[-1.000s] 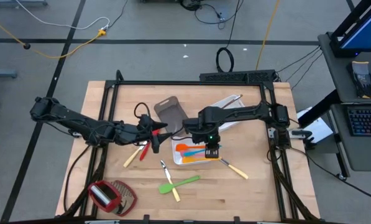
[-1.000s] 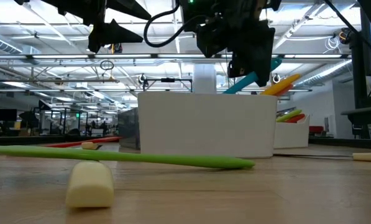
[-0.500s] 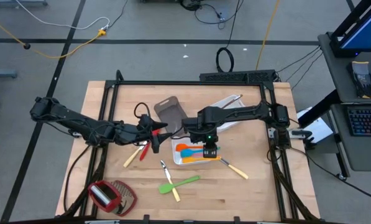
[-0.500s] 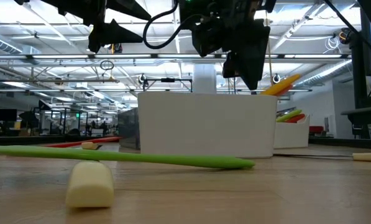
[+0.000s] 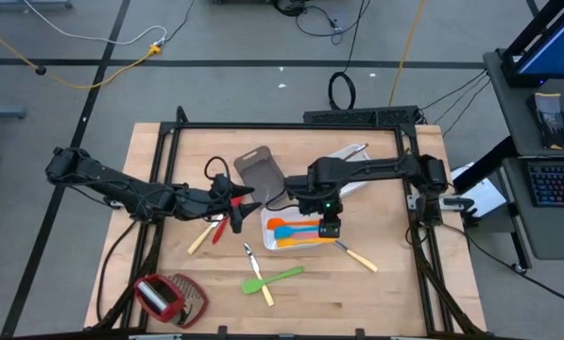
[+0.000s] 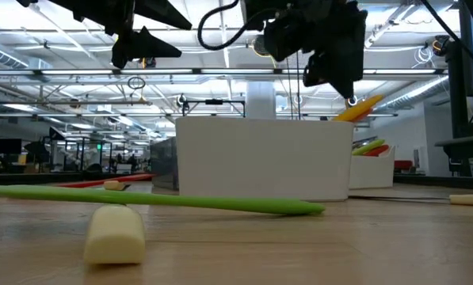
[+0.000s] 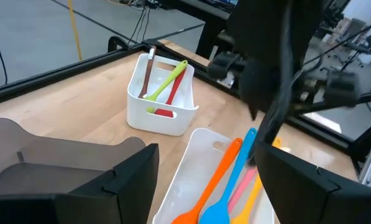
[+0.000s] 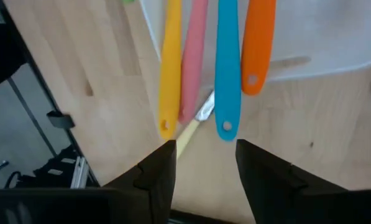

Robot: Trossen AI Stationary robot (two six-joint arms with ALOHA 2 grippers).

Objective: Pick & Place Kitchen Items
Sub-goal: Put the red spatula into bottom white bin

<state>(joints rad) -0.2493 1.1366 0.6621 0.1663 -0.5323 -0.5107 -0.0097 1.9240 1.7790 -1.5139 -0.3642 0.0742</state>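
Note:
A white tray (image 5: 270,244) at the table's middle holds orange (image 8: 258,43), blue (image 8: 227,68), pink (image 8: 193,56) and yellow (image 8: 170,68) utensils lying side by side. Their handle ends stick out over the tray's right end wall. My right gripper (image 5: 331,229) hangs open above those handle ends, clear of them, as the right wrist view (image 8: 201,149) shows. My left gripper (image 5: 253,196) hovers open left of the tray, near a grey-brown tray (image 5: 258,170), with nothing between its fingers (image 7: 129,174).
A second white bin (image 7: 163,106) at the far right holds green, red and brown utensils. On the table lie a green spatula (image 5: 280,277), pale-handled knives (image 5: 355,255), a red utensil (image 5: 220,227) and a red-and-silver thing (image 5: 163,295). Black frame rails border the table.
My right gripper has opened and let go of the blue utensil, which has dropped into the white tray beside the orange one. The gripper has then risen a little and shifted toward the table's right edge.

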